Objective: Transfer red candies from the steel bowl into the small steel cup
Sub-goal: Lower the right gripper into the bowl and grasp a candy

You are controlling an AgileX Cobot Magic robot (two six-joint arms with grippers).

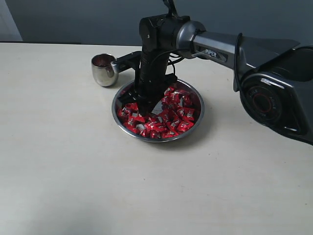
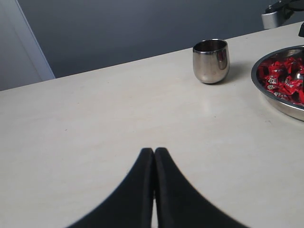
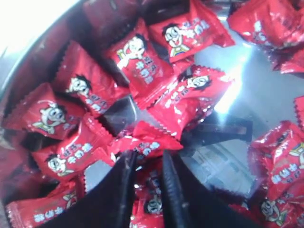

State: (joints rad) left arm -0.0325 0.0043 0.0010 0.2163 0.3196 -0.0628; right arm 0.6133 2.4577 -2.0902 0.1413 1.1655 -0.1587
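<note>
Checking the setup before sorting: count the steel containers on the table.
2. In the exterior view, the wide bowl holding red candies sits near the centre; the small cup stands beside it to the left, not touching. None seems hidden.

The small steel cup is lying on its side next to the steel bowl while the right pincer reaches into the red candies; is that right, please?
Not quite: the left wrist view shows the small steel cup standing upright, not on its side. The rest holds: it is next to the steel bowl while the right pincer reaches into the red candies.
</note>
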